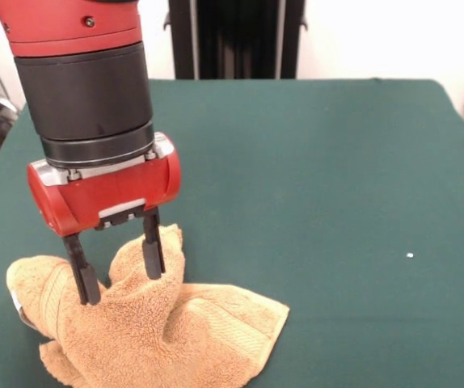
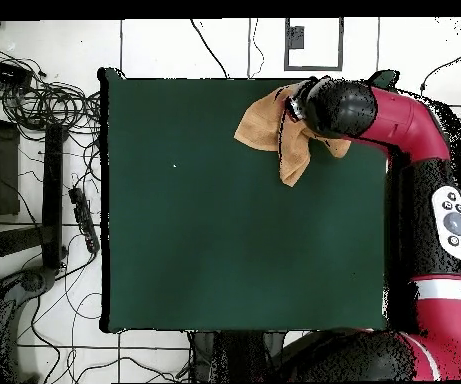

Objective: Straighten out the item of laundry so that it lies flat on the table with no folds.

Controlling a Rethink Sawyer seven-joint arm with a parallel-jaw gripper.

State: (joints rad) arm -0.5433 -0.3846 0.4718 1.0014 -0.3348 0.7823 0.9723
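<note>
The orange-tan towel (image 1: 159, 331) lies crumpled at the table's near left corner in the front view, with folds and a raised hump. In the overhead view the towel (image 2: 267, 130) sits near the top right edge of the green table (image 2: 224, 230). My gripper (image 1: 123, 287) points down at a slight tilt above the towel. Its two black fingers (image 1: 82, 279) stand apart, tips in the air above the towel. In the overhead view the arm's black wrist (image 2: 336, 108) hides the gripper. The towel's near edge runs out of the front view.
The green table (image 1: 329, 178) stretches wide to the right of the towel. A tiny white speck (image 1: 410, 255) lies on it. The black pedestal (image 1: 234, 36) stands at the far edge. Cables and a power strip (image 2: 79, 215) lie on the floor beside the table.
</note>
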